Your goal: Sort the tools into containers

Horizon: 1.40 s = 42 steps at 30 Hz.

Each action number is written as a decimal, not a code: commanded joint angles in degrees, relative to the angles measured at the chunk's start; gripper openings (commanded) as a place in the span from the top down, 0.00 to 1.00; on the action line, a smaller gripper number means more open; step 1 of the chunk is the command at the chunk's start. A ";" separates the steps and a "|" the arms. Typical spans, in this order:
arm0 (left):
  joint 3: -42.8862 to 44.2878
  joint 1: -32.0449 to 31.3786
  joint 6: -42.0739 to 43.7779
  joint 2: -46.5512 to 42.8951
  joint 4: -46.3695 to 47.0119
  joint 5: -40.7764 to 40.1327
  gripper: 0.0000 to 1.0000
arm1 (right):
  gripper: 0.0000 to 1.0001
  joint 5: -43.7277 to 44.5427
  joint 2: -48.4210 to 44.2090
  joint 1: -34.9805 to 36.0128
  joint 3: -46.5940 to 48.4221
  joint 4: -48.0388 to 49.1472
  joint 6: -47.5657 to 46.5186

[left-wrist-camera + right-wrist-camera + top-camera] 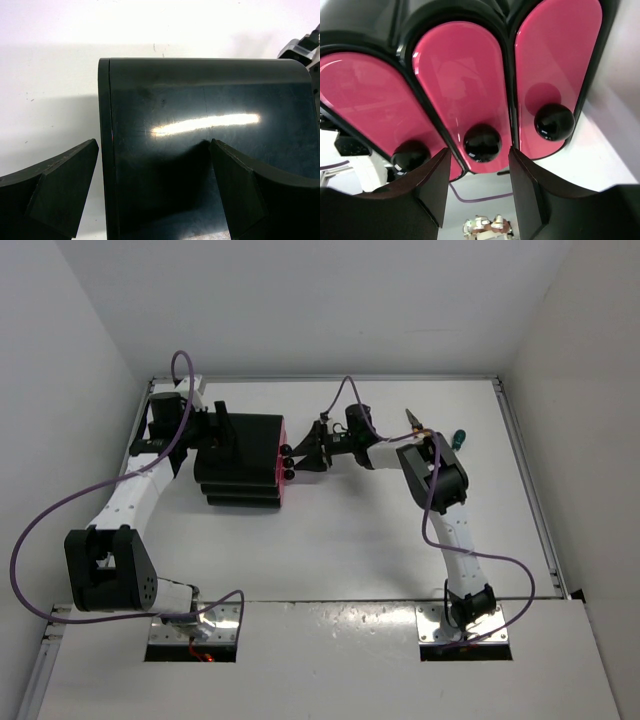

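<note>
Tools are picked out at the far right of the table (350,550): an orange-brown tool (411,419) and a green-handled tool (458,437), laid near each other behind the right arm's elbow. Neither is touched, and both are well apart from the right gripper (300,455), which is pointed the other way, at the cabinet (240,455).

Now the wrist view. The right gripper (479,150) is held with its fingers (427,185) spread, and nothing is pinched. Three pink drawers are lined up before it: the left drawer (365,95), the middle drawer (460,75) and the right drawer (555,50), their fronts level with one another. The middle knob (482,142) is framed just beyond the fingertips, in line with the gap, and a sliver of space is seen on either side of it. The left knob (411,155) and the right knob (554,121) are left outside the fingers.

Over to the far side. The left gripper (218,432) is set against the back of the cabinet (200,90). In its own view the left gripper (154,145) is spread wide, with the cabinet's glossy black edge taken between the fingers (55,195); whether the black shell is actually touched cannot be told.
</note>
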 commanded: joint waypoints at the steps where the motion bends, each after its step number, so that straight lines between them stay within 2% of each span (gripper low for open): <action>1: -3.45 0.06 2.38 1.93 -9.84 -2.23 0.00 | 0.50 0.28 1.47 1.22 2.33 2.33 0.38; 9: -3.45 0.06 2.38 2.45 -9.84 -2.23 0.00 | 0.51 0.80 2.52 2.27 2.86 3.91 1.61; 14: -3.97 0.06 2.38 2.45 -9.84 -2.23 0.00 | 0.60 0.80 2.52 2.80 2.86 4.97 2.14; 21: -3.97 0.06 2.38 2.45 -9.31 -2.23 0.00 | 0.60 0.80 3.58 2.80 3.38 6.55 3.19; 27: -3.97 0.06 2.38 2.45 -9.31 -2.23 0.00 | 0.82 0.80 2.35 2.80 2.16 8.30 3.81; 30: -3.97 0.06 2.38 2.45 -9.31 -2.23 0.00 | 0.86 0.28 0.69 1.66 0.05 9.01 4.34; 42: -3.97 0.06 2.38 1.93 -9.31 -2.23 0.00 | 0.86 -2.80 -6.79 -5.63 -12.95 10.24 1.35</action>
